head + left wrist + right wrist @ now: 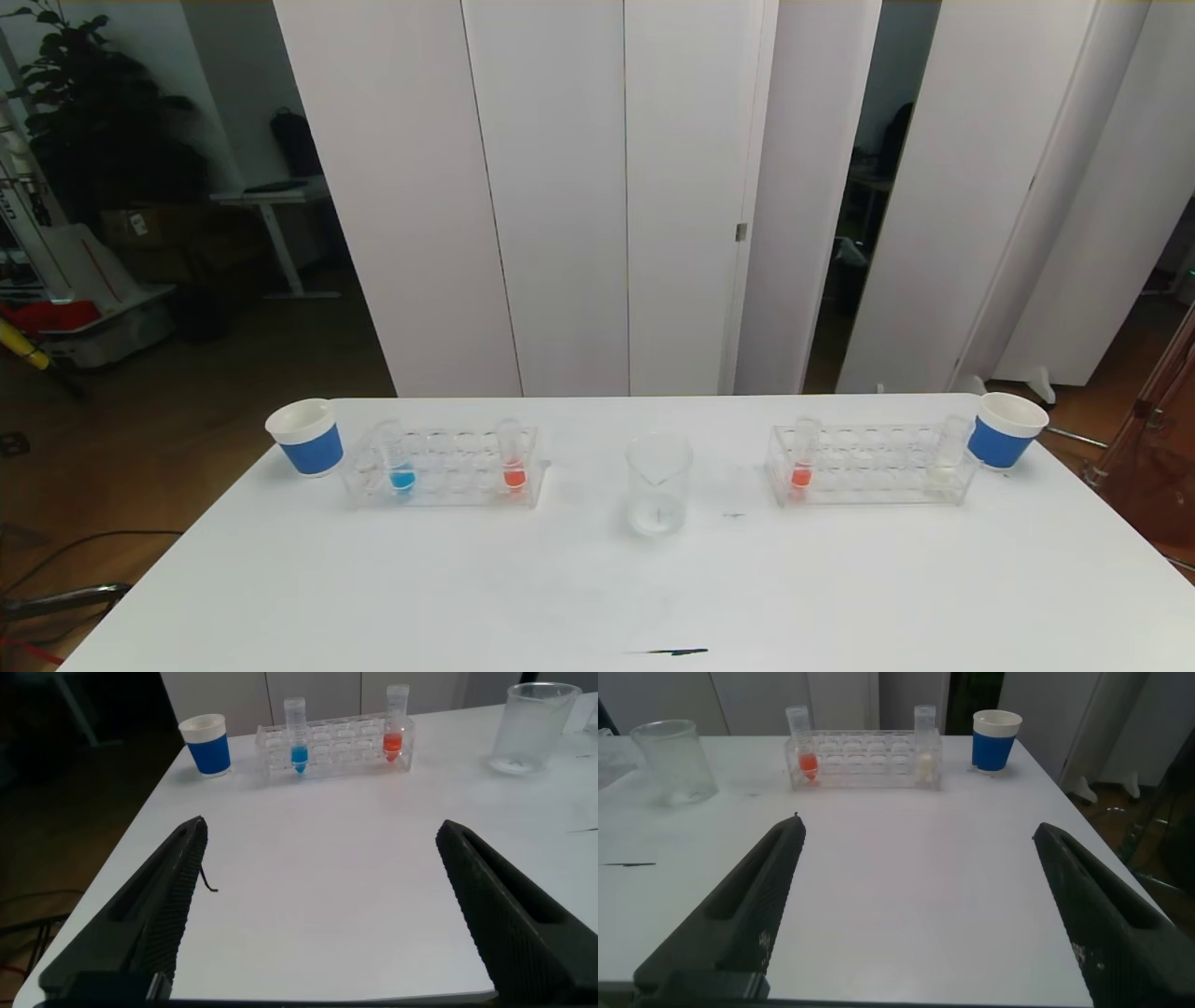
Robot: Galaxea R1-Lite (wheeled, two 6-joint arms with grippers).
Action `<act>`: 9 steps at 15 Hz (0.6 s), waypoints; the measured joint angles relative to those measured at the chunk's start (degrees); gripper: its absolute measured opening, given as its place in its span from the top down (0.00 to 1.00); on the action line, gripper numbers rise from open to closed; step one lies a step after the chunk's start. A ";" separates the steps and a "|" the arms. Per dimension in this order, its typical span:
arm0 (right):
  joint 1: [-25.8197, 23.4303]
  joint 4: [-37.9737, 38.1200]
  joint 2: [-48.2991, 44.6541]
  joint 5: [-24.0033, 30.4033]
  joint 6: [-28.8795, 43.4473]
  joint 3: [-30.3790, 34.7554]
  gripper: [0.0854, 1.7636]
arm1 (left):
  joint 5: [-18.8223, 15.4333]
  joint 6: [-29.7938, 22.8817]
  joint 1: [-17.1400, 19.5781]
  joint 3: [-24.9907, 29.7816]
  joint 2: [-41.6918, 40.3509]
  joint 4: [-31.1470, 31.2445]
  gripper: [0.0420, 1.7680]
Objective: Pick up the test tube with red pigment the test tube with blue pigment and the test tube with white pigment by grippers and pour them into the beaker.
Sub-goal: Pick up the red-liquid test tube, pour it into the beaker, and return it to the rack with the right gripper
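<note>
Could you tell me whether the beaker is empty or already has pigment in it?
Empty, it seems: the beaker looks clear throughout, with no coloured liquid visible in either wrist view.

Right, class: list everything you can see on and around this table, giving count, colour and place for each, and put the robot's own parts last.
table: one, white, under everything
beaker: one, clear, centre
tube racks: two, clear, either side of the beaker
blue tube: one, left rack
red tubes: two, one per rack
white tube: one, right rack
paper cups: two, white and blue, outer ends
left gripper: open, near the table edge
right gripper: open, likewise
</note>
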 joint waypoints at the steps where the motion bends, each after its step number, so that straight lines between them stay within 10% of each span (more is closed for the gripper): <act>1: 0.00 0.02 0.00 0.02 0.00 0.00 0.01 | 0.00 -0.02 0.00 0.00 0.00 0.00 0.01; 9: 0.00 0.02 0.00 0.02 0.02 0.00 0.01 | 0.00 0.00 0.00 0.00 0.00 0.00 0.01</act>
